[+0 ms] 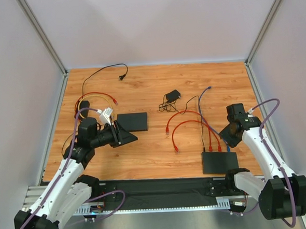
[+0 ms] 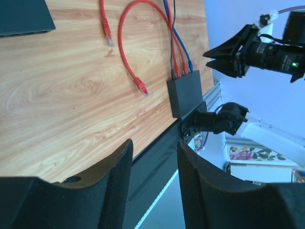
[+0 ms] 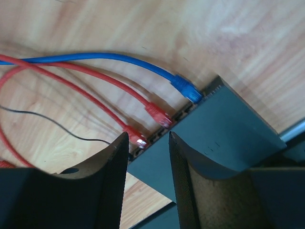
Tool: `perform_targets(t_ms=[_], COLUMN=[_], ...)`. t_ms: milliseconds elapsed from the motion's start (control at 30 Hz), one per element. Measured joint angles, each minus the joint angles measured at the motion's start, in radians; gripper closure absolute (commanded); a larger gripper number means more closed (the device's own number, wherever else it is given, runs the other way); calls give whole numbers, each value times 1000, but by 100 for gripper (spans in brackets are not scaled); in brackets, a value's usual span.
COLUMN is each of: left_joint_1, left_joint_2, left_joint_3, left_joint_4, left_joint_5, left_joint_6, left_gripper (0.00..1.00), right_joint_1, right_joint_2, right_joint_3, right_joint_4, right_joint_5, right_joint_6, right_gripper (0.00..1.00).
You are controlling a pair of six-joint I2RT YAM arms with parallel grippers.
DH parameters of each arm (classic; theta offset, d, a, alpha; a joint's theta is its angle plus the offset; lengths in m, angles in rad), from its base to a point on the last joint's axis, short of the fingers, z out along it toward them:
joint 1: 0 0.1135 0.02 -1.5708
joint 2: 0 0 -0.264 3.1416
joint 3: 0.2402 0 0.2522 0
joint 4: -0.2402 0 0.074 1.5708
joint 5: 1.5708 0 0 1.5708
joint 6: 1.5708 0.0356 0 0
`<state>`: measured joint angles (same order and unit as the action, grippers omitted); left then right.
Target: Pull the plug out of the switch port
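The black switch lies at the front right of the table. A black cord, two red plugs and a blue plug sit in its ports. In the right wrist view the blue plug and the red plugs sit along the edge of the switch. My right gripper is open and empty, hovering over the switch's port edge, with the nearest red plug just beyond its left finger. In the top view the right gripper is above the switch's back right. My left gripper is open and empty, far to the left.
A second black box lies beside the left gripper. Loose red cables lie mid-table, a black adapter behind them, and a bundle of cables at the far left. A black rail runs along the front edge.
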<state>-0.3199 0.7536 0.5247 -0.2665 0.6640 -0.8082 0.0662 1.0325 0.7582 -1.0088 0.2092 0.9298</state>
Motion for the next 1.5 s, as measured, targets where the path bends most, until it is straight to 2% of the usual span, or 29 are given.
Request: perform_targets(t_ms=[200, 367, 500, 700, 1000, 1500], left_joint_1=[-18, -54, -98, -139, -152, -175], left_joint_2=[22, 25, 29, 96, 134, 220], left_joint_3=[37, 47, 47, 68, 90, 122], left_joint_4=[-38, -68, -66, -64, -56, -28], left_joint_5=[35, 36, 29, 0, -43, -64], left_joint_6=[37, 61, 58, 59, 55, 47], left_gripper=[50, 50, 51, 51, 51, 52], right_joint_1=[0, 0, -2, -2, -2, 16], right_joint_2=[-23, -61, -89, -123, -93, 69], right_joint_3=[-76, -78, -94, -171, -177, -150], right_joint_4=[-90, -127, -144, -142, -162, -158], right_joint_5=[31, 63, 58, -1, -2, -10], right_joint_6=[154, 243, 288, 297, 264, 205], right_gripper=[60, 72, 100, 100, 100, 100])
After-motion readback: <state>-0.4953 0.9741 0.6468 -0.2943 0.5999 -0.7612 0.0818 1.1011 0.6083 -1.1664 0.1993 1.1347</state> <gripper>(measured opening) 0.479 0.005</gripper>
